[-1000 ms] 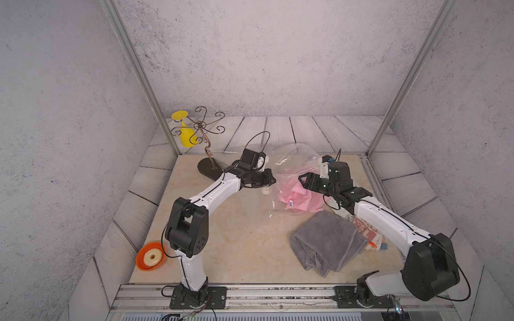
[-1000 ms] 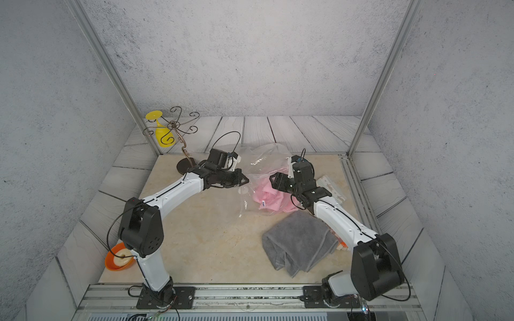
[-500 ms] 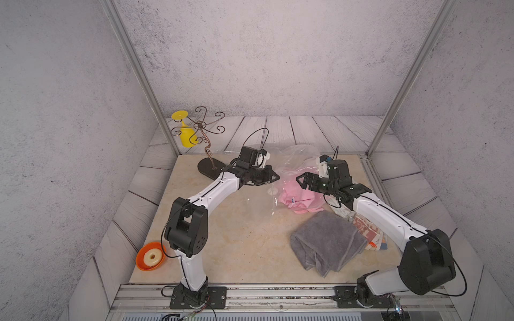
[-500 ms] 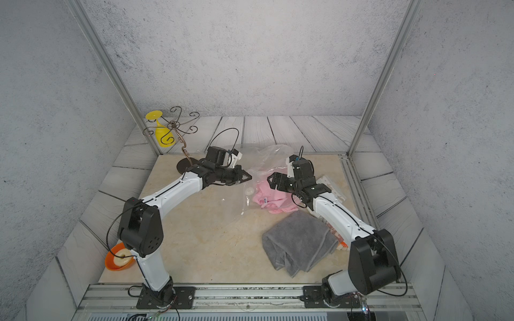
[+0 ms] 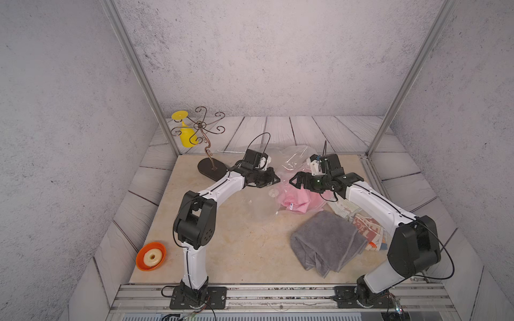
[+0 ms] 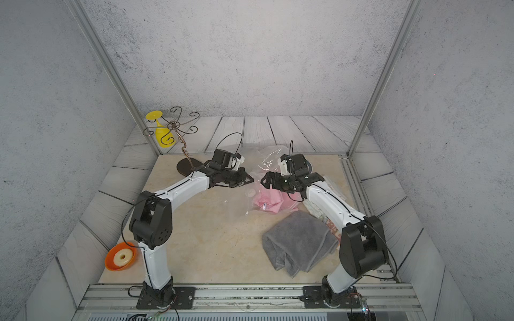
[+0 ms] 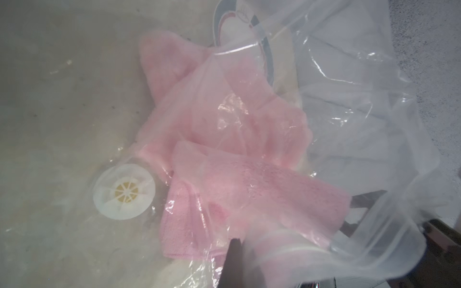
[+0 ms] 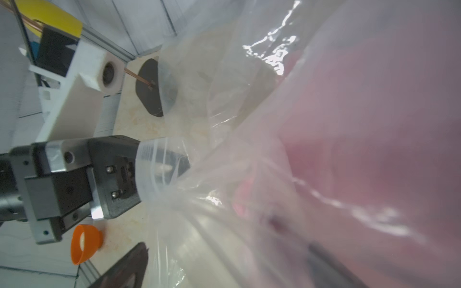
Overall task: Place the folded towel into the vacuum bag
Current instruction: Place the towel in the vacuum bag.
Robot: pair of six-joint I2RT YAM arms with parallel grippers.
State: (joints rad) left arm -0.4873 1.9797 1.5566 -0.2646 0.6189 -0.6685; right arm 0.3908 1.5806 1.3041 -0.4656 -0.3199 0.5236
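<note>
My L fingers (image 5: 275, 180) pinch vacuum bag (image 5: 292, 161) rim, R fingers (image 5: 296, 181) spread beside; grey towel (image 5: 325, 241) at bag's 5 o'clock, wire stand (image 5: 207, 155) at 9.

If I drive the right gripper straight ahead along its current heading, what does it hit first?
The right gripper would likely meet the lifted plastic of the vacuum bag first; close behind is the left gripper, shut on the bag's edge, facing it. Depth between them is unclear.
</note>
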